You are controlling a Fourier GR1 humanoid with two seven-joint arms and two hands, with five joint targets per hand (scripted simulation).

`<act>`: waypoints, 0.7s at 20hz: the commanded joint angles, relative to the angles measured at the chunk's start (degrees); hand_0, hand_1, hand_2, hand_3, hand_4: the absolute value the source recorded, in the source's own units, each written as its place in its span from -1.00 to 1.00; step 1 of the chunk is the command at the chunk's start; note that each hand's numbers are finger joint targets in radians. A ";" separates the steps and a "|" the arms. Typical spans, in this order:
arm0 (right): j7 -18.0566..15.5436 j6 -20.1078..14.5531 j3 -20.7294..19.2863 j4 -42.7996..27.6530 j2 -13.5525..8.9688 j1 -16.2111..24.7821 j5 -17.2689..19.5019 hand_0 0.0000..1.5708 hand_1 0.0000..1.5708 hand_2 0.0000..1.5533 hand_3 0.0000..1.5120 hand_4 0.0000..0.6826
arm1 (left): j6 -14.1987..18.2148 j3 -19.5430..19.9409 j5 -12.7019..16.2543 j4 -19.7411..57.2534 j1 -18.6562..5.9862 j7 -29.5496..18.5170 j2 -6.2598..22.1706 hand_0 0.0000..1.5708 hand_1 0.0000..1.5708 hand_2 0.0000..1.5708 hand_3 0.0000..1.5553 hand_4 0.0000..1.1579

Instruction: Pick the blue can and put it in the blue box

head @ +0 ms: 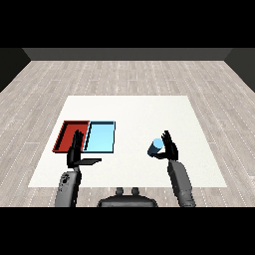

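Bare table between blue can, light blue tray.

text: none readable | labels: none | numbers: none | signs: none

Blue can is held above the table in the right hand, well right of the light blue tray.

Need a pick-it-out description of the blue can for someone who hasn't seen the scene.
On the white table, look at the right half, away from the two trays on the left. The blue can is held above the table in the robot's right hand. It is the only small light blue cylinder; the light blue tray shares its colour but is flat and rectangular, next to the red tray.
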 commanded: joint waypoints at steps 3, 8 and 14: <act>0.49 -2.62 1.82 2.48 2.68 -1.90 0.13 -1.00 -1.00 -1.00 -1.00 -1.00 | 1.80 -1.36 -1.93 0.60 0.75 -1.17 -1.64 -1.00 -1.00 -1.00 -1.00 -1.00; -3.49 -2.06 1.39 8.31 2.06 -3.05 0.60 -1.00 -1.00 -1.00 -1.00 -1.00 | 0.18 -2.14 -0.31 -7.80 5.01 2.92 -0.93 -1.00 -1.00 -1.00 -1.00 -1.00; -1.35 -1.45 1.08 6.59 1.76 -4.36 -1.80 -1.00 -1.00 -1.00 -1.00 -1.00 | 2.04 -0.07 -0.74 5.09 -2.86 -3.53 -2.32 -1.00 -1.00 -1.00 -1.00 -1.00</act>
